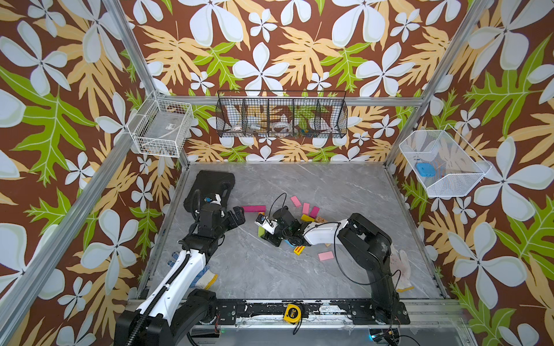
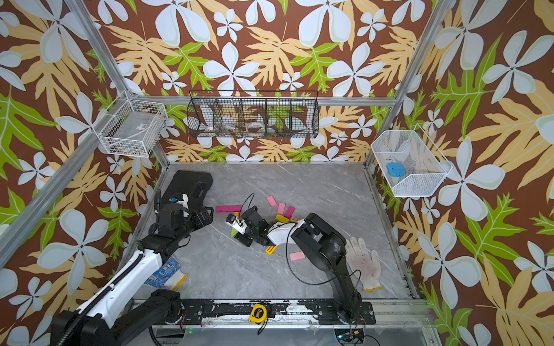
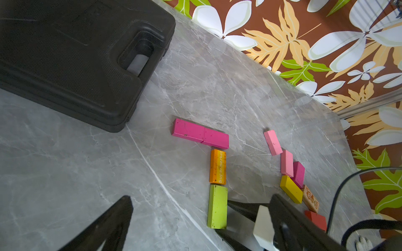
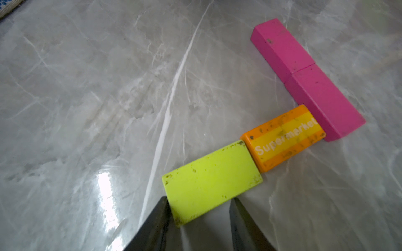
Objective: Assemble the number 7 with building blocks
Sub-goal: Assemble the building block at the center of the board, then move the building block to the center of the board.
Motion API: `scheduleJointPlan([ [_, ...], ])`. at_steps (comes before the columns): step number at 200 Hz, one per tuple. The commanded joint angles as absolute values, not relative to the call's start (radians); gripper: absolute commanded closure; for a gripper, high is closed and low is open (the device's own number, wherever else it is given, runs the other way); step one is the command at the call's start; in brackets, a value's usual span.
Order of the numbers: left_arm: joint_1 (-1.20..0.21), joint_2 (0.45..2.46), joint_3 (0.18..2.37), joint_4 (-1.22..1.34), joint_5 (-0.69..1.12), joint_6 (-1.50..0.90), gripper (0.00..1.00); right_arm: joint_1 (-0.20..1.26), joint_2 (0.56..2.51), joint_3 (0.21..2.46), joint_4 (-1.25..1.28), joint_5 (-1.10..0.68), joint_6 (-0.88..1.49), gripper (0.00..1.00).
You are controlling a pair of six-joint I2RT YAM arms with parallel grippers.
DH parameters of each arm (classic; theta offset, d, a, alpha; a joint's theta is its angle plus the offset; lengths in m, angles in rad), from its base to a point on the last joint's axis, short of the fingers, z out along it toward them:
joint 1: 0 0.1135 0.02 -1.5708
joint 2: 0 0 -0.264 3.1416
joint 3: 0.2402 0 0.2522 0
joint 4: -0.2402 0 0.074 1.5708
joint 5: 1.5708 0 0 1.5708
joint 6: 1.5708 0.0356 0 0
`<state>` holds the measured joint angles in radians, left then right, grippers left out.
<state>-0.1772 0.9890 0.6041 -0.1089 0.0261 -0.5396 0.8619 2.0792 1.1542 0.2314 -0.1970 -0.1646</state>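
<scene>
The right hand [image 4: 200, 208] straddles the near end of the green block [image 4: 212, 180], flat on the surface [image 4: 87, 108]; clenched or not, I cannot tell. Beyond lie the orange block [image 4: 282, 139], then the magenta bar [image 4: 304, 76]. The left hand [image 1: 236, 216] is released. Likely stem placement; next needs a clean withdrawal.

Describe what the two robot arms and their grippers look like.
Both arms have black joints and glossy white shell segments. The left arm carries a ribbed black conduit along its white link; the right arm trails thin black cables in loose loops. The left gripper and right gripper are black, with tapered wedge-shaped fingers. No markings on the arms are legible.
</scene>
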Motion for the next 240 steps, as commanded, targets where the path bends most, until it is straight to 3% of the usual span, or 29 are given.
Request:
scheduleJointPlan([
  [1,-0.178,0.988,0.611,-0.11,0.017,-0.53,0.0,0.86,2.097,1.143,-0.008,-0.126,-0.199,0.53],
  [77,-0.178,0.992,0.616,-0.107,0.02,-0.529,0.0,0.85,1.925,1.02,0.035,-0.173,-0.132,0.46],
  [153,-0.178,0.994,0.62,-0.098,0.025,-0.531,0.0,0.774,1.747,0.861,0.053,-0.212,-0.038,0.46],
  [240,-0.178,0.987,0.612,-0.095,0.028,-0.531,0.0,0.762,1.657,0.762,0.017,-0.135,-0.019,0.46],
])
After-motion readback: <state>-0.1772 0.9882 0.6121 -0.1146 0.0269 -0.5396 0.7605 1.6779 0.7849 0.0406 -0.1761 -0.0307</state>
